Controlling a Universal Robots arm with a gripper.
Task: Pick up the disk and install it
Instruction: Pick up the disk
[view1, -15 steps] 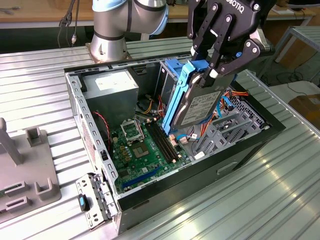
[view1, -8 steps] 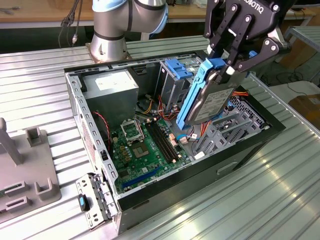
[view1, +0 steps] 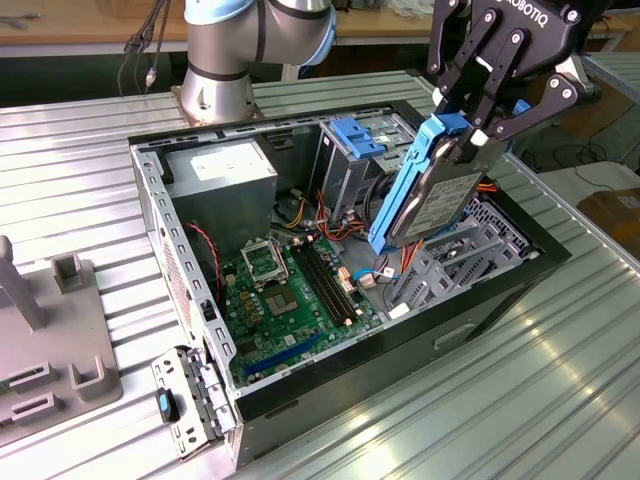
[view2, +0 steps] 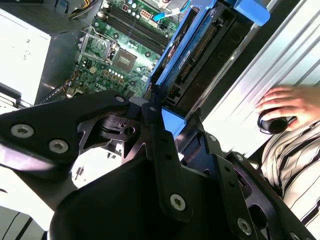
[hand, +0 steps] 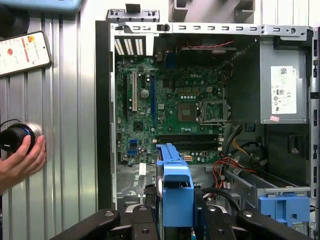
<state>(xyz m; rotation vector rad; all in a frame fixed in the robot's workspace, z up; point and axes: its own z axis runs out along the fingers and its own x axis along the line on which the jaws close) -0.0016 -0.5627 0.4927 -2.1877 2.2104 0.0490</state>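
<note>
My gripper (view1: 468, 128) is shut on the disk (view1: 440, 195), a grey-metal drive with a white label and a blue rail frame (view1: 403, 190). It grips the disk by its upper end, so the disk hangs steeply tilted above the open computer case (view1: 150, 200), on the exterior view's right. The disk's lower end is just over the grey drive bay (view1: 450, 262) next to the green motherboard (view1: 290, 290). In the first wrist view the disk (hand: 175, 187) appears edge-on between the fingers (hand: 145, 222). In the second wrist view its blue frame (view2: 197, 47) runs away from the gripper (view2: 172, 122).
The case holds a grey power-supply box (view1: 220, 178) and a metal cage with a blue latch (view1: 355, 140). A grey fixture (view1: 40, 340) sits on the ribbed table at the exterior view's left. A person's hand (view2: 285, 102) rests on a black knob beside the case, near a phone (hand: 25, 52).
</note>
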